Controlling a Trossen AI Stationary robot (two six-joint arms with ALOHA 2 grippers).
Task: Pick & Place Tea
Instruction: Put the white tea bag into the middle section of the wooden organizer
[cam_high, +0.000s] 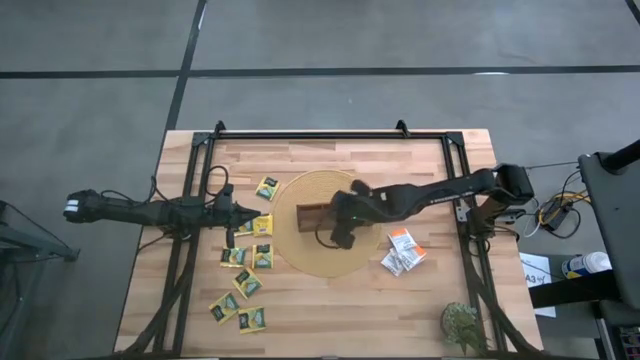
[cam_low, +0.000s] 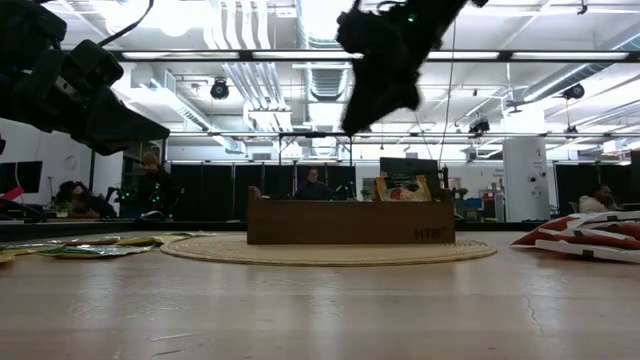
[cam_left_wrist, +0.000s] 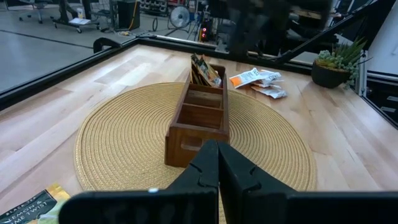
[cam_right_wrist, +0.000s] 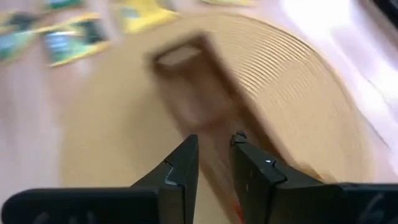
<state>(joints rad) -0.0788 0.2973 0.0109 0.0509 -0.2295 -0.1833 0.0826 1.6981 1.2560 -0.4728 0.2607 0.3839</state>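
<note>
You see the wooden tray (cam_high: 322, 222) on the round woven mat (cam_high: 300, 255) in the middle of the table (cam_high: 330, 320). The tray has three compartments in a row. In the left wrist view, the compartment at the far end holds some upright tea packets (cam_left_wrist: 204, 70), orange and dark; the middle one and the one nearest that camera look empty. In the low view the same packets (cam_low: 403, 188) stand above the tray wall, toward its right end. The right gripper (cam_high: 343, 236) hangs over the mat, above the tray and clear of it, as the low view shows. In its own wrist view, the two fingers (cam_right_wrist: 183, 167) stand a little apart with a narrow gap, and you can see nothing between them. The left gripper (cam_high: 256, 215) is at the left edge of the mat, above the table, pointing toward the tray; its fingers (cam_left_wrist: 205, 168) are pressed together and hold nothing. The rest of the tea lies flat on the table: yellow-green packets (cam_high: 248, 282) are spread out left of the mat, near the left gripper and toward the front edge, and a small heap of white and orange packets (cam_high: 404, 250) lies just right of the mat. A small plant (cam_high: 462, 325) stands at the front right corner.
</note>
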